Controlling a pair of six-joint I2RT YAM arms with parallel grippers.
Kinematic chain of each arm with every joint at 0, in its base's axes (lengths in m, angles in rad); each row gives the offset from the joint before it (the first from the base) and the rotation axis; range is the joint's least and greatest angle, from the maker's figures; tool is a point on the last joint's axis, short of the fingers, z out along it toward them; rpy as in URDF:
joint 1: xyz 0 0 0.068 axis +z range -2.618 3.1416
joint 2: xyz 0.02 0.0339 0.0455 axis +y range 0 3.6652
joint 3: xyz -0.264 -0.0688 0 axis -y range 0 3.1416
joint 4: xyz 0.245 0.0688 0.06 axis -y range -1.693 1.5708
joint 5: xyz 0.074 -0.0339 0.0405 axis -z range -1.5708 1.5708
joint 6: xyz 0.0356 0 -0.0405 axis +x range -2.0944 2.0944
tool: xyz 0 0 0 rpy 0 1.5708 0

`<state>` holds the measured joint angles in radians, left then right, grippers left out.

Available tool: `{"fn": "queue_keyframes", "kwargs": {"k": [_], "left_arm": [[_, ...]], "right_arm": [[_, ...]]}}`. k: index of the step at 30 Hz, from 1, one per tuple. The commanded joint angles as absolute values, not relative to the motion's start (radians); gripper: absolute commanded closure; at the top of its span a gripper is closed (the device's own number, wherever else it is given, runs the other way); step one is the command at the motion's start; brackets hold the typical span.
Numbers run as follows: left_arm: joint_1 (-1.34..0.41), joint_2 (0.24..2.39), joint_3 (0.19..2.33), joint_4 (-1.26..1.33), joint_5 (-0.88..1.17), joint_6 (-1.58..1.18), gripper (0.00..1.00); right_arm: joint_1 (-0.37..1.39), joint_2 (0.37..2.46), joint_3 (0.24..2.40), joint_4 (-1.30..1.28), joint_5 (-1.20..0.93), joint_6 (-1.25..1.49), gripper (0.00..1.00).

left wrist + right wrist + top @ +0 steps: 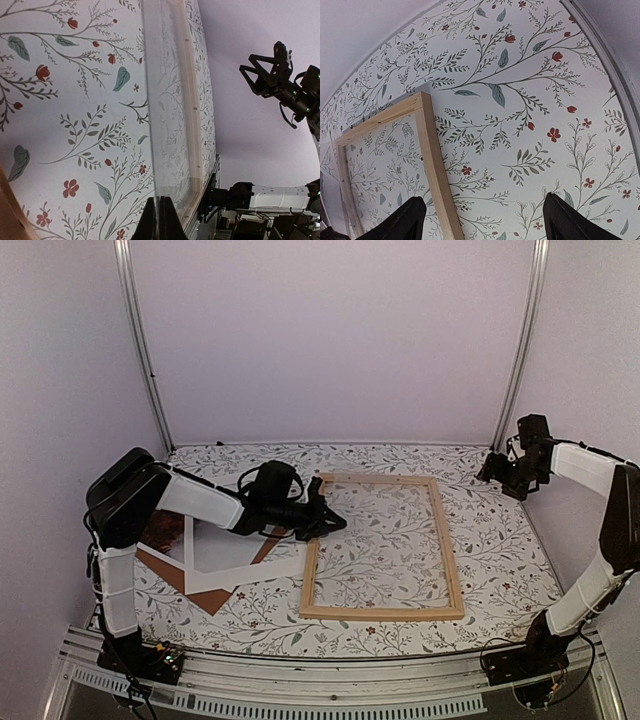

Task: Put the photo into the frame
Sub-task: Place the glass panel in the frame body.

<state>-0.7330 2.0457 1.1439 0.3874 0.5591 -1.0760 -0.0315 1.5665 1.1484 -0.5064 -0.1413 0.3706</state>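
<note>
Frame (pixel 380 612): lay flat on the table (pixel 500 560); bare cloth inside its strips and to its right.
My left gripper (pixel 325 521): clamped on the edge of a clear pane (pixel 170 125), at the frame's left strip.
My right gripper (pixel 497 472): fingers spread, raised past the far-right corner.
Photo (pixel 160 532): left, apart from the frame, under my arm and the white mat (pixel 240 558); only its reddish end showed.

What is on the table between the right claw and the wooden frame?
Nothing, only bare flowery tablecloth. The right wrist view shows it between the right gripper and the frame; the top view agrees.
</note>
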Motion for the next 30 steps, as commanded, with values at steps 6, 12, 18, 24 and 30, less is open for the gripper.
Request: {"fn": "queue_keyframes", "kwargs": {"k": [6,12,18,24,30], "left_arm": [[-0.741,2.000,1.168,0.312,0.475,-0.994,1.00],[-0.736,2.000,1.174,0.288,0.474,-0.980,1.00],[-0.735,2.014,1.204,0.258,0.501,-0.952,1.00],[-0.730,2.027,1.233,0.232,0.537,-0.932,1.00],[-0.723,2.041,1.264,0.191,0.562,-0.902,1.00]], "right_arm": [[-0.034,1.594,1.116,-0.478,-0.209,0.328,0.15],[-0.034,1.610,1.102,-0.467,-0.224,0.330,0.15],[-0.034,1.614,1.101,-0.463,-0.231,0.330,0.15],[-0.032,1.615,1.094,-0.459,-0.235,0.330,0.15],[-0.032,1.617,1.087,-0.456,-0.238,0.332,0.15]]}}
